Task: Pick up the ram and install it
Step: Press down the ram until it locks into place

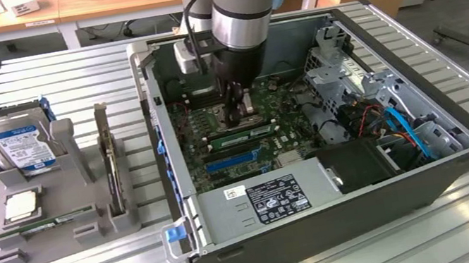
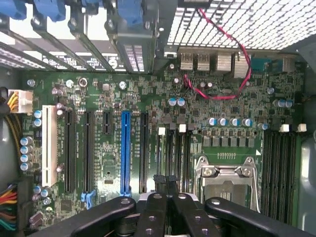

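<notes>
even overhead daylight, soft shadows, wrist view perhaps slightly soft nearest the lens.

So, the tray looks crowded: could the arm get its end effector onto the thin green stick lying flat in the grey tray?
Probably yes: the thin green stick lies uncovered, open from above, apart from the upright dark card. The shut end effector sits inside the computer case.

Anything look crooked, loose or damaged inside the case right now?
Nothing stands out. The gripper is shut, down inside the computer case over the motherboard. A green memory stick lies flat and straight in its slot below it. The red wire loops loosely but looks intact.
</notes>
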You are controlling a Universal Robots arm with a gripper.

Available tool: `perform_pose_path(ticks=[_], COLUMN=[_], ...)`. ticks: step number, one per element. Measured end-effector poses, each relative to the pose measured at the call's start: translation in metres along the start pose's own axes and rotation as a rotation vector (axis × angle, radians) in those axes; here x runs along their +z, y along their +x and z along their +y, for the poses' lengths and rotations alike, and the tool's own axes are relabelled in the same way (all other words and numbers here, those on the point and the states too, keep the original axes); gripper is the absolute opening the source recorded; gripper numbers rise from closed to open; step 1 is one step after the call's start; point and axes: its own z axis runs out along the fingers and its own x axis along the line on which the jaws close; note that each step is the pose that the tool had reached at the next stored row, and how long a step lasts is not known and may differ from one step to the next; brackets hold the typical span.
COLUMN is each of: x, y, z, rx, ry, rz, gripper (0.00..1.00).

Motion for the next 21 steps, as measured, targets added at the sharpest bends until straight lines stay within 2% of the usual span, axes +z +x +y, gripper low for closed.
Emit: perform_pose_path(ticks=[16,21], x=[-0.001,-0.001], y=[0.0,0.0], z=[-0.0338,-0.0356], rx=[0.0,0.0], ry=[0.0,0.0], rz=[0.0,0.0], gripper=[0.1,0.1])
